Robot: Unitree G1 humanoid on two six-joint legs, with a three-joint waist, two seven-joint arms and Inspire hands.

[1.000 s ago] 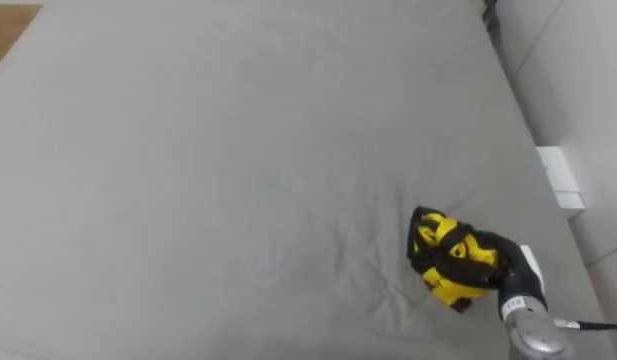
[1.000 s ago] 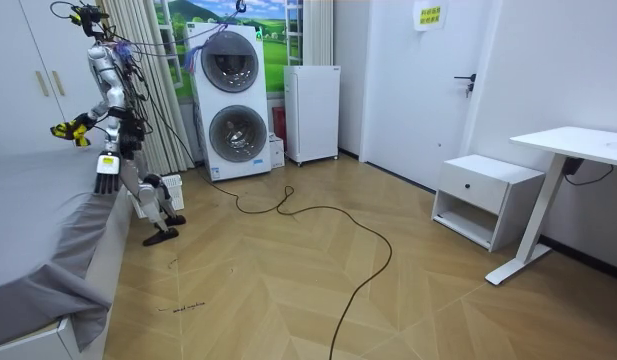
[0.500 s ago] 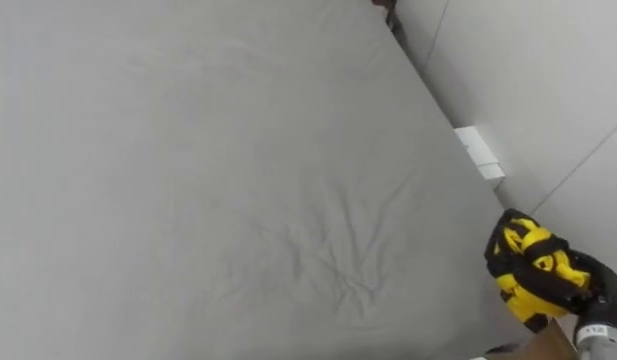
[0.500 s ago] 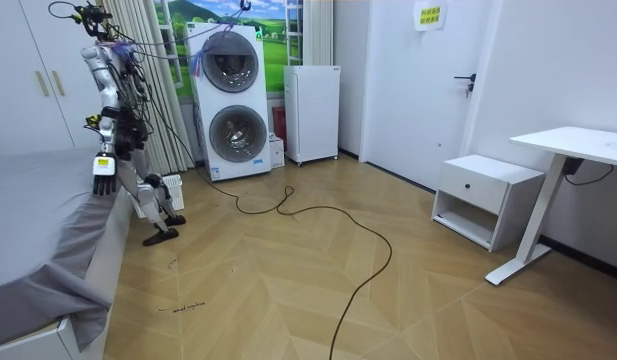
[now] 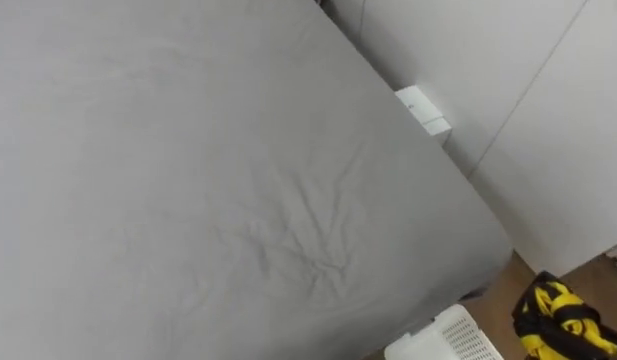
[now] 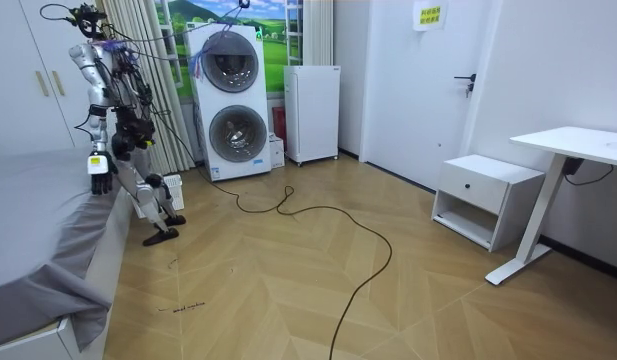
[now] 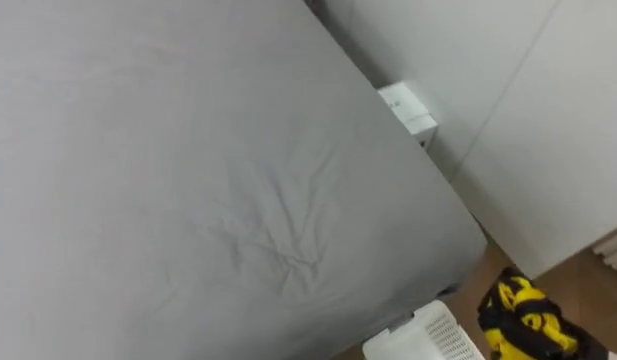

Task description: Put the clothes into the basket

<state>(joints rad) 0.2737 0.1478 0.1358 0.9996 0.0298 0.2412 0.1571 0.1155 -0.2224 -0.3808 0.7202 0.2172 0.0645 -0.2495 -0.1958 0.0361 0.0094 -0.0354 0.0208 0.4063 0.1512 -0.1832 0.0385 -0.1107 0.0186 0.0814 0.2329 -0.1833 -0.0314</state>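
- Yellow-and-black crumpled garment (image 5: 553, 318) hangs clear of the grey-sheeted bed (image 5: 188, 180), past its lower right corner, over wooden floor.
- White slatted plastic basket (image 5: 450, 340) sits just left of the garment, apart from it.
- Right hand (image 7: 574, 346) is a dark shape against the garment's lower right. Whether its fingers close on the cloth cannot be told.
- Left hand (image 6: 98, 174) hangs by the bed's corner.

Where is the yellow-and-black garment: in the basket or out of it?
Out. The bunched garment shows right of the white basket, past the bed edge, not inside it.
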